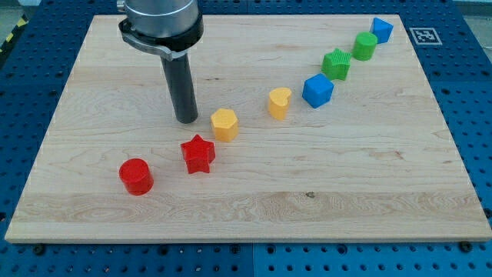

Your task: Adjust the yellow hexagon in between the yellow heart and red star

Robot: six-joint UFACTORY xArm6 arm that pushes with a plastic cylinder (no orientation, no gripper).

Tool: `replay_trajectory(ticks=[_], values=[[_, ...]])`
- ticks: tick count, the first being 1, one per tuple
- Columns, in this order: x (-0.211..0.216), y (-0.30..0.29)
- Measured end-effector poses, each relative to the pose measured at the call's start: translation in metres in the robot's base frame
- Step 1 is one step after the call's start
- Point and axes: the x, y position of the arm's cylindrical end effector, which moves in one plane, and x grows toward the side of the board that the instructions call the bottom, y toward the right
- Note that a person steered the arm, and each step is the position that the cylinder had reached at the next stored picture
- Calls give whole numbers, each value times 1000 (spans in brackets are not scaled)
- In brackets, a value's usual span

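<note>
The yellow hexagon [224, 124] stands near the board's middle, between the yellow heart [279, 102] up to its right and the red star [198, 154] down to its left. My tip [186, 120] rests on the board just left of the yellow hexagon, a small gap apart, and above the red star. The three blocks lie along a diagonal line.
A red cylinder [136, 176] sits lower left of the star. Up right of the heart run a blue cube [317, 90], a green star [336, 64], a green cylinder [365, 46] and a blue block [382, 30]. The wooden board [254, 215] lies on a blue perforated table.
</note>
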Motion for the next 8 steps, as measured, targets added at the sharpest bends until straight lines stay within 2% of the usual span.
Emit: replay_trajectory(ticks=[7,8], values=[[12,49],[-17,46]])
